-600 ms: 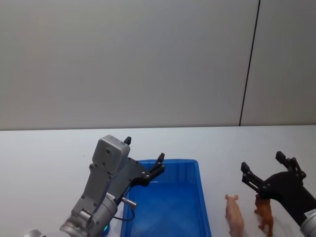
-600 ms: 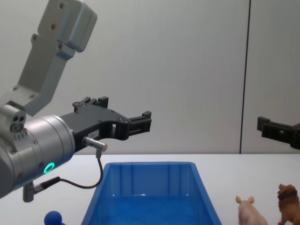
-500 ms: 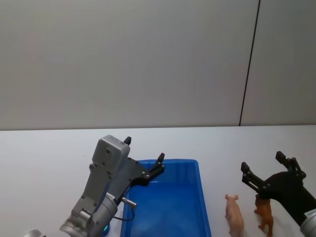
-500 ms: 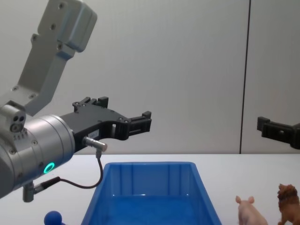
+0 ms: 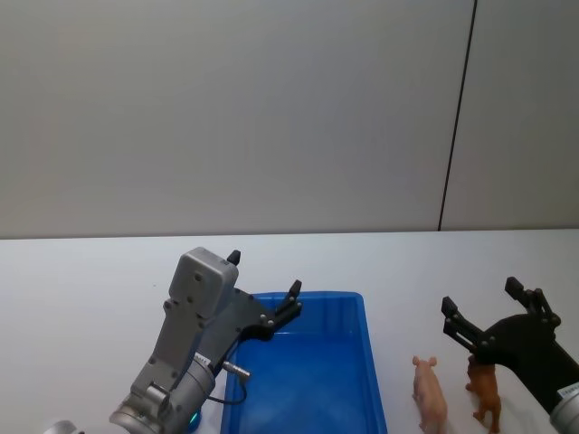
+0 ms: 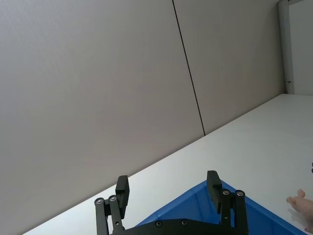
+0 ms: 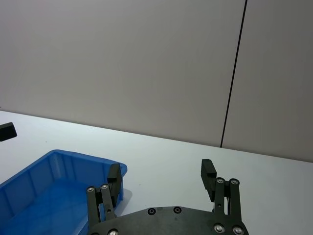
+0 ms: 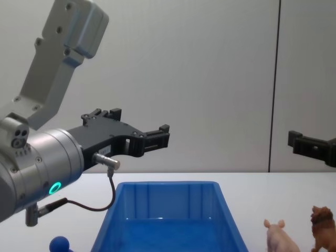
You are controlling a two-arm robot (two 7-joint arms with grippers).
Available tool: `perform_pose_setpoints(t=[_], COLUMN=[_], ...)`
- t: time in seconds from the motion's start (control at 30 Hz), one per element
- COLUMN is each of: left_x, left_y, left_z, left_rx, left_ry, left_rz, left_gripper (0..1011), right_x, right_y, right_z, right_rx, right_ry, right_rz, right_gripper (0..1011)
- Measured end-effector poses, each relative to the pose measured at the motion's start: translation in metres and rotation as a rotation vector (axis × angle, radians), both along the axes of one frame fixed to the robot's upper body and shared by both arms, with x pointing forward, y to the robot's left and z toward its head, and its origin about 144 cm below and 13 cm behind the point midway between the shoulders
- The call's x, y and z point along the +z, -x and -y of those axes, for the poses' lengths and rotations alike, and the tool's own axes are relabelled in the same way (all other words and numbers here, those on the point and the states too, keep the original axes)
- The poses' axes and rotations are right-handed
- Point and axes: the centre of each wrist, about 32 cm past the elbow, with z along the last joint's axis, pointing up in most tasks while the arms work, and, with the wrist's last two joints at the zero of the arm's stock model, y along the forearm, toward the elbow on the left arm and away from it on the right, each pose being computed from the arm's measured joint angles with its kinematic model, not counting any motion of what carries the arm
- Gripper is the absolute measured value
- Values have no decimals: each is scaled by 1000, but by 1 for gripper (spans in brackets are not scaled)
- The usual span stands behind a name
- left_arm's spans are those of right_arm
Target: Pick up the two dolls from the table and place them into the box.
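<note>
The pale pink pig [image 5: 429, 392] and the brown lion [image 5: 486, 393] stand side by side on the white table [image 5: 81, 289], to the right of the blue box [image 5: 339, 296]. From the chest they show as the pig [image 8: 279, 236] and the lion [image 8: 323, 228] beside the box [image 8: 173, 199]. My right gripper [image 5: 480, 294] hovers open above and just behind the two dolls, holding nothing. My left gripper [image 5: 264, 274] hangs open and empty in the air over the box's far left corner. The right wrist view has its gripper [image 7: 160, 167] spread wide, with the box [image 7: 54, 166] beyond.
A dark blue ball-topped object [image 8: 59, 244] sits low at the left of the box. A grey wall with a dark vertical seam [image 5: 457, 117] backs the table. White tabletop stretches behind the box and the dolls.
</note>
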Motion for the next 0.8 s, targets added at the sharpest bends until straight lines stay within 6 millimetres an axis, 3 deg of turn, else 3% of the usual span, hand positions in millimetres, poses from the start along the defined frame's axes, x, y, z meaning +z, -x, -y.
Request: perform_pose_setpoints(t=[0.8], left_x=[0], left_y=[0], left_z=[0], left_rx=[0], left_ry=[0], left_rz=[0], left_gripper=[1001], right_x=[0], right_y=[0], right_z=[0], right_rx=[0], right_ry=[0], right_rz=[0], right_gripper=[1001])
